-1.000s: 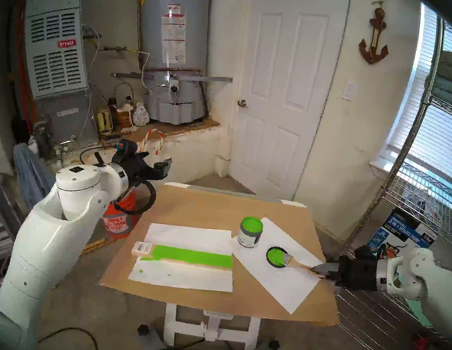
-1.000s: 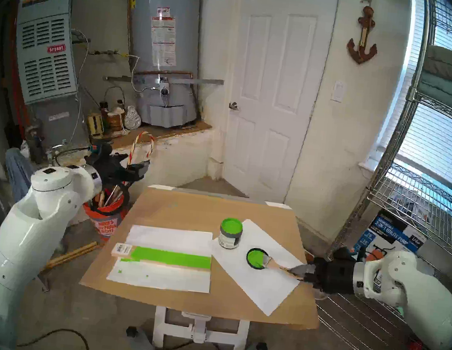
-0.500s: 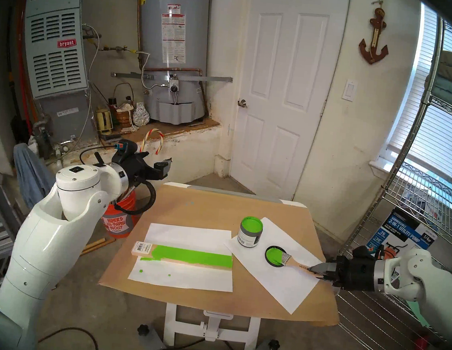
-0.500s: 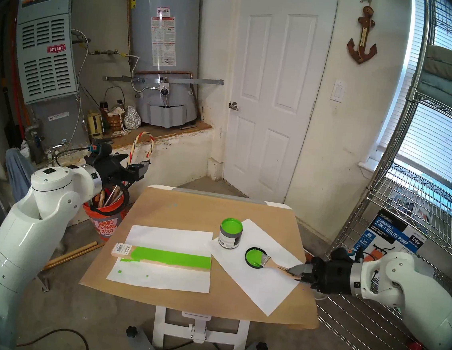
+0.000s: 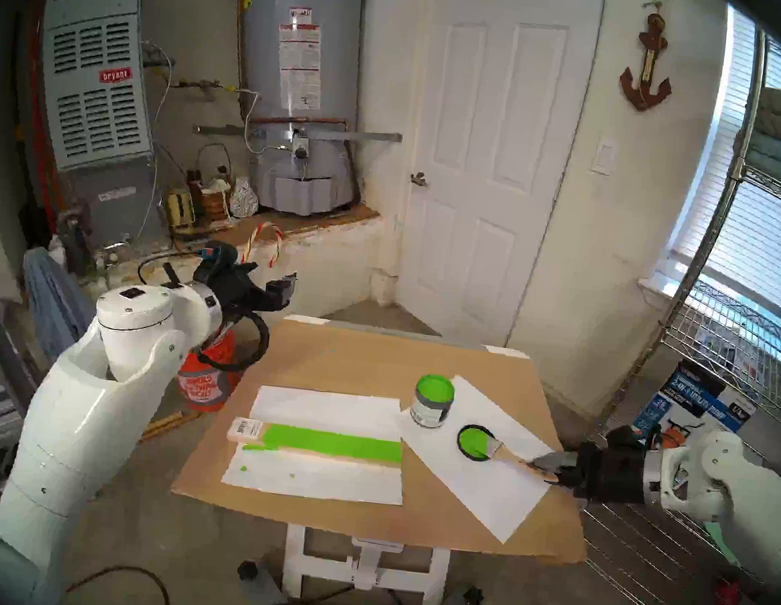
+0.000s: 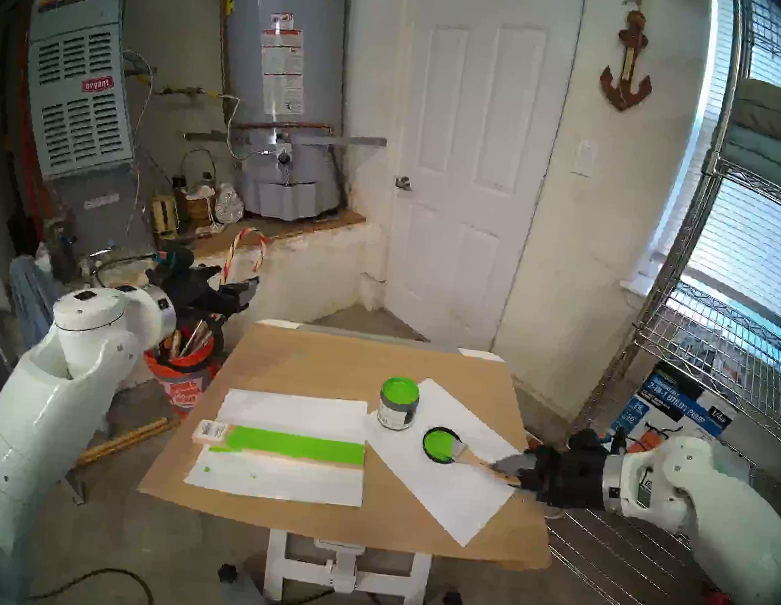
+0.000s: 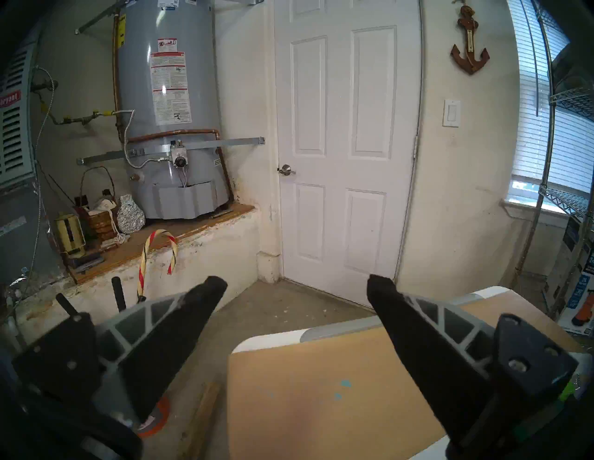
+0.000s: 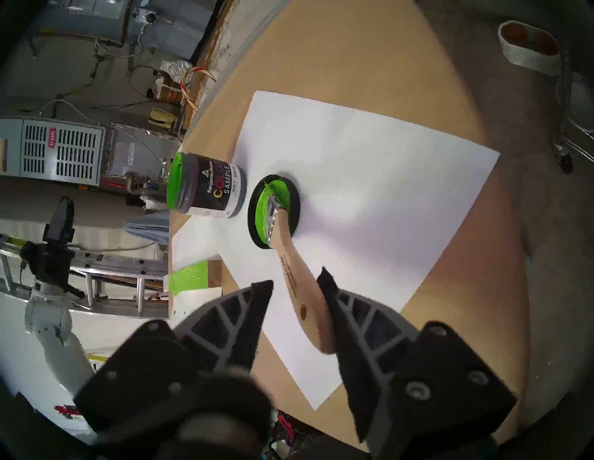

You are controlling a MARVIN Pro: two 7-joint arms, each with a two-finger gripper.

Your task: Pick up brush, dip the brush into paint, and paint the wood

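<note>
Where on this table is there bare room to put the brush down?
Free: the far brown strip of the table behind the left paper and jar; the near end of the right paper. Crowded: around the lid, the brush and the painted board.

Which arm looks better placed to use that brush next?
The right. Its gripper straddles the brush handle, bristles resting in the paint-filled lid. The left gripper hangs open off the table's far corner.
</note>
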